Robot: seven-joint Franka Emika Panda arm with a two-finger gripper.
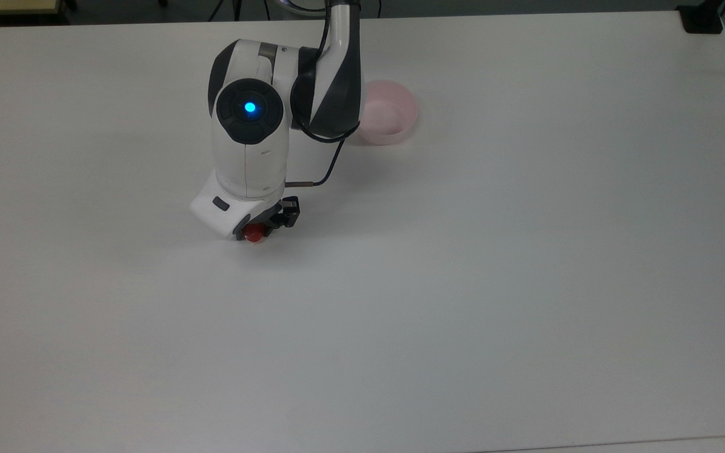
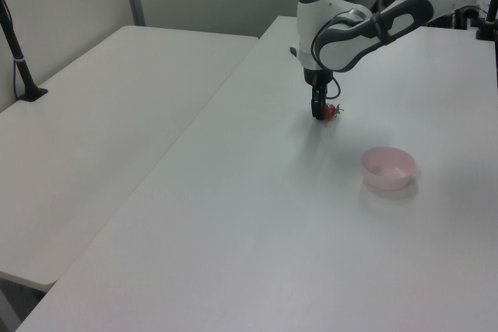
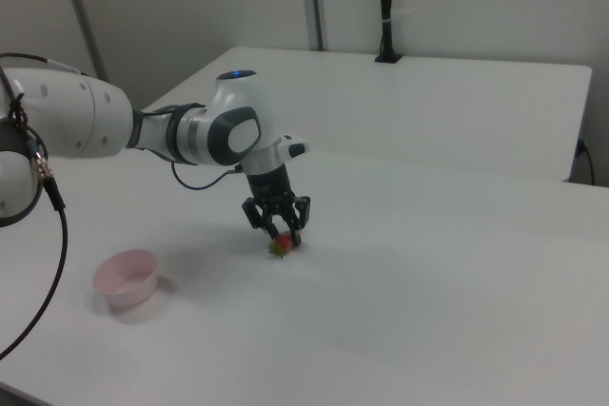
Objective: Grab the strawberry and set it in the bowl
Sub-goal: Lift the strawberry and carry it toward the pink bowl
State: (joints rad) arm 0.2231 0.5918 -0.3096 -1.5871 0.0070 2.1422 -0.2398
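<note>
The small glossy red strawberry (image 1: 252, 234) lies on its side on the white table (image 1: 463, 283), largely covered in the top view, well apart from the round pale pink bowl (image 1: 394, 116), which stands upright and empty.

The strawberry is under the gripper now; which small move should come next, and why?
Probably close the fingers on the strawberry. In the right view the gripper is low over the table, its fingers spread open on either side of the fruit, which lies on the surface. The bowl stands empty and apart, so a grasp has to come before any lift.
</note>
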